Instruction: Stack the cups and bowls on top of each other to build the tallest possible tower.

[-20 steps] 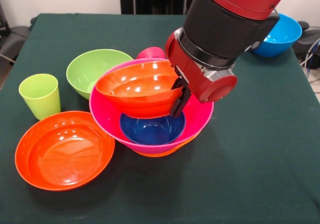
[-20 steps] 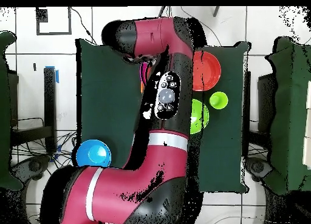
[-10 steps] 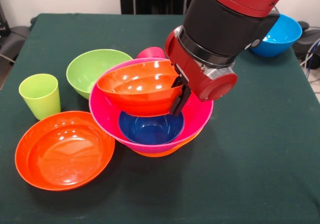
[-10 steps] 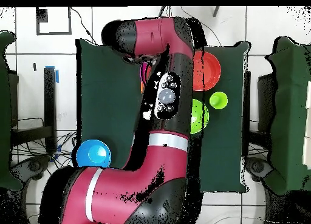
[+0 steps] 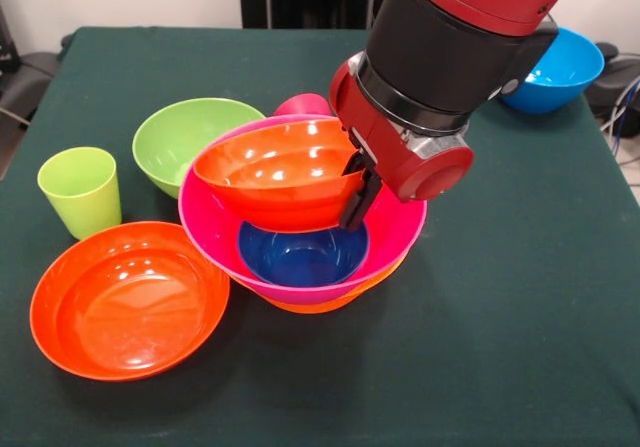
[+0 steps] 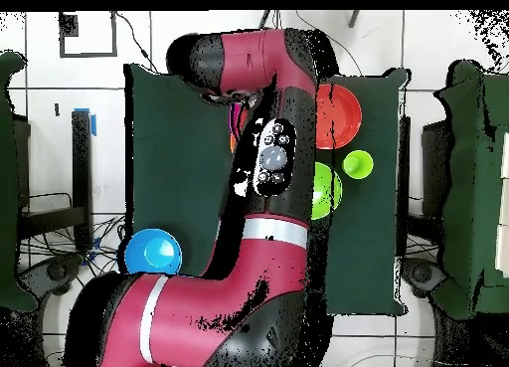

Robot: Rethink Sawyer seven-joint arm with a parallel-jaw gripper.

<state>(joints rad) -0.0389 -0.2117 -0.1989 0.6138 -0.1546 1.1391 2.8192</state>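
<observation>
Where pink bowl [image 5: 395, 235] cradles dark blue bowl [image 5: 302, 255]

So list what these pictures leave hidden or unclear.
- Front view: the big pink bowl covers most of the bowl under it.
- Front view: the pink cup shows only its top behind that bowl.
- Overhead view: the arm hides the stack and the gripper.

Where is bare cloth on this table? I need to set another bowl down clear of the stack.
Free: the near right stretch of table, between the pink bowl and the light blue bowl, and the far left corner behind the green bowl. Crowded: the left side, with the lime cup and shallow orange bowl.
</observation>
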